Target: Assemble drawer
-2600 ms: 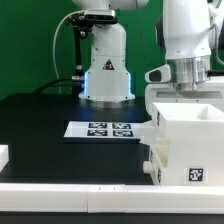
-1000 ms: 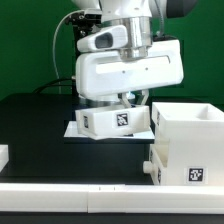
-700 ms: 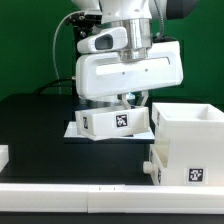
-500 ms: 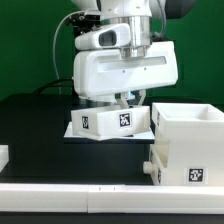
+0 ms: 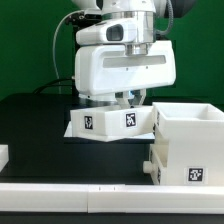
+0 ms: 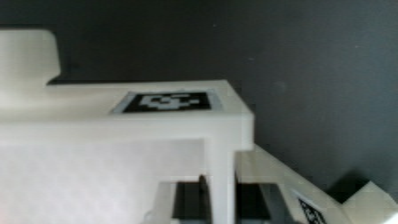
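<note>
On my exterior view the black counter fills a band across the lower middle of the frame. The drawer's large white housing sits at the exterior view's right, open side up, a tag on its front. Just beside it, the arm's bulky white wrist covers the upper middle of the scene, and what it holds hides most of the marker board; I see only a corner. The gripper is clamped on the wall of a small white tray, held tilted above the counter, close to the housing. Against 2.6 s ago, the arm has come across from the right, and since 0.5 s ago the tray has turned slightly, both its tags now facing me.
</note>
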{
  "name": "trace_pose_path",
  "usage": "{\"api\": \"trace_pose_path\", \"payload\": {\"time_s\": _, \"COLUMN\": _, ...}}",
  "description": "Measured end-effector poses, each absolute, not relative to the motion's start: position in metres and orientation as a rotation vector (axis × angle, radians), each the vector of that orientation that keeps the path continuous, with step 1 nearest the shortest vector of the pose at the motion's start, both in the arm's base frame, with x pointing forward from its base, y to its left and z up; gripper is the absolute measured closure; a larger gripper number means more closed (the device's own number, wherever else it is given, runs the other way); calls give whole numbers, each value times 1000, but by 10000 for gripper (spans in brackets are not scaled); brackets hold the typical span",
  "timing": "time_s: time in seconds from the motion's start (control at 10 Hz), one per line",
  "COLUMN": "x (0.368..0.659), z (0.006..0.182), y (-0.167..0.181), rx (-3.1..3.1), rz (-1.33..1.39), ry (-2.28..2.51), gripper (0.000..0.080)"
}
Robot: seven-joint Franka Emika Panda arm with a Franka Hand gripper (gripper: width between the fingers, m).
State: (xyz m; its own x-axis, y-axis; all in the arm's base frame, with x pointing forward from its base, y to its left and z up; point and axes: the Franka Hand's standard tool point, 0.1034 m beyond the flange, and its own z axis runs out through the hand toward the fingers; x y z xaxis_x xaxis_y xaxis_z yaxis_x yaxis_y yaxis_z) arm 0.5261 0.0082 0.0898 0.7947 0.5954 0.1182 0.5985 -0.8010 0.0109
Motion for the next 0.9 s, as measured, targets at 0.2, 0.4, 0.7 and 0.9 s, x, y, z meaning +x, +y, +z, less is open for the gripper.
{"api": "trace_pose_path", "payload": {"time_s": 0.2, "x": 526, "z": 90, "y": 8, "rx": -2950, "rz": -180, "ry": -982, "gripper": 760}}
{"api": "trace_pose_path", "payload": {"time_s": 0.4, "x": 526, "z": 89, "y": 8, "rx": -2950, "rz": -179, "ry": -982, "gripper": 760}}
{"api": "trace_pose_path", "payload": {"time_s": 0.7, "x": 524, "z": 91, "y": -34, "rx": -2851, "rz": -151, "ry": -1319, "gripper": 760}}
{"api": "trace_pose_path", "payload": {"time_s": 0.9, "x": 530, "z": 96, "y": -52, "rx": -2751, "rz": -106, "ry": -1539, "gripper": 760}}
